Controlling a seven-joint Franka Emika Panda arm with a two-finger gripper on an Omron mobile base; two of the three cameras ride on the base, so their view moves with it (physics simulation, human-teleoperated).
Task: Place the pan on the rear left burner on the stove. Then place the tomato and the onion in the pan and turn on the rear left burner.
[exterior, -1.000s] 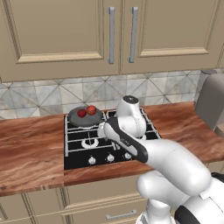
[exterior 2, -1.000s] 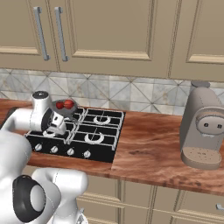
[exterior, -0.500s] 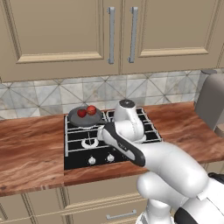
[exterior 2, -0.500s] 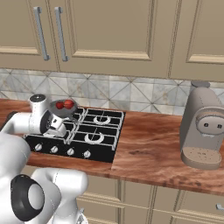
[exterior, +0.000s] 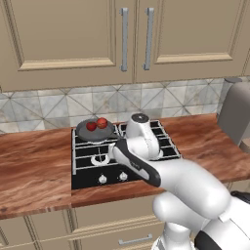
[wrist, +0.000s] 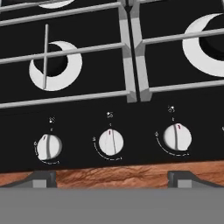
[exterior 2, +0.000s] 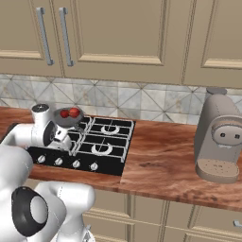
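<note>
Your gripper (wrist: 111,177) is open as wide as it goes and it holds nothing. In the hand view its two dark fingertips (wrist: 40,178) stand far apart at the bottom, over the wooden counter (wrist: 111,175) edge just in front of the stove (wrist: 109,114).

Right ahead of the gripper you see three silver knobs. The middle knob (wrist: 110,142) sits straight between the fingertips, a bit farther on. The left knob (wrist: 48,146) and the right knob (wrist: 177,136) sit to each side of it. Each but the left one has a thin red line on it. The gripper touches none of them.

Past the knobs are the grey grates (wrist: 130,65) and the silver rings of the front burners (wrist: 56,65).

The pan (exterior: 94,131) is far beyond the gripper and off to its left, on the rear left burner (exterior: 95,136). Two small red round things (exterior: 96,124) lie in the pan, side by side. You can see the pan in the right base view too (exterior 2: 71,118), behind the arm.

A grey coffee machine (exterior 2: 220,137) stands on the counter well off to the gripper's right.
</note>
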